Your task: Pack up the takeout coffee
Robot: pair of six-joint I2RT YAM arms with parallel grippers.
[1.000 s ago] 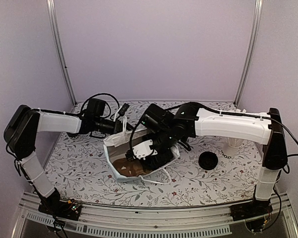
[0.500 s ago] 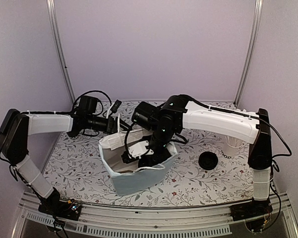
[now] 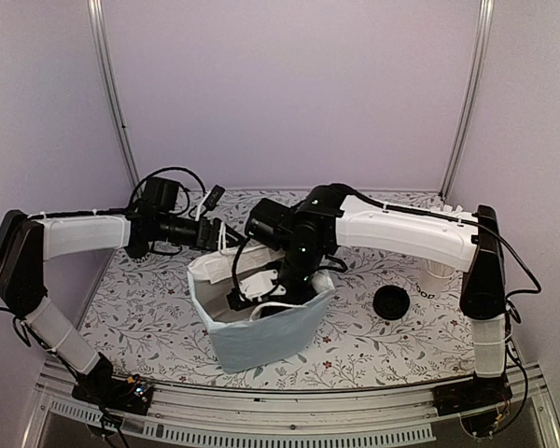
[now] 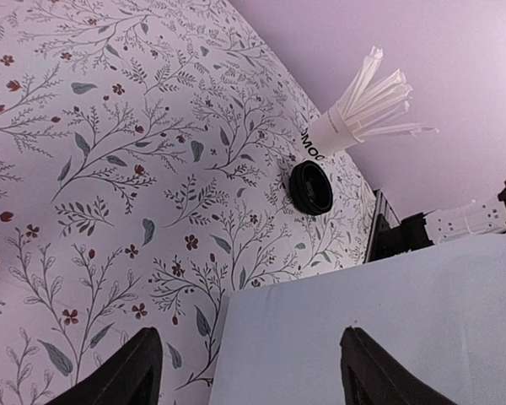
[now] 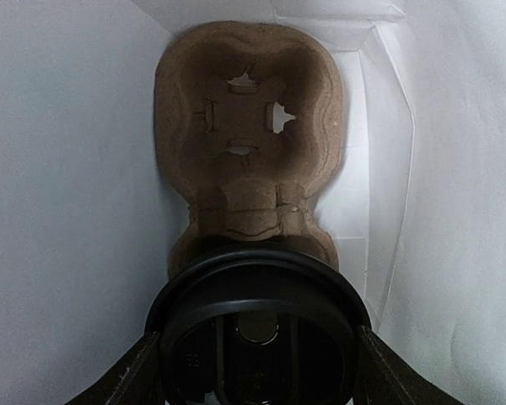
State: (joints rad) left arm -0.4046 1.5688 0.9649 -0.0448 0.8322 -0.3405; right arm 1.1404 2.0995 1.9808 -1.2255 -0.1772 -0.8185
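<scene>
Lavender walls back a floral-print counter (image 3: pixel 140 308). From the top camera I count one pale-blue paper bag (image 3: pixel 261 338) standing open in the middle. One loose black lid (image 3: pixel 392 303) lies on the counter to its right. My left gripper (image 3: pixel 226 235) sits at the bag's far-left rim. My right gripper (image 3: pixel 254 291) reaches down into the bag's mouth, so the takeout coffee (image 5: pixel 255 337) is hidden from above.

On the left wrist camera the jaws stand wide, with the bag's blue wall showing between them and nothing pinched that I can see. Beyond lie that lid and one white cup of stirrers (image 4: pixel 327 135), just beside each other.

On the right wrist camera the jaws grip the sides of the single black cup inside the bag. It sits over the near pocket of the one brown cardboard cup carrier (image 5: pixel 244 126) on the bag's floor, and the far pocket is bare. I cannot tell whether the cup is seated.

My judgement is that the carrier is packed and the cup is nearly placed. What is left is releasing it, pulling the arm out, and perhaps dealing with the lid out on the counter.
</scene>
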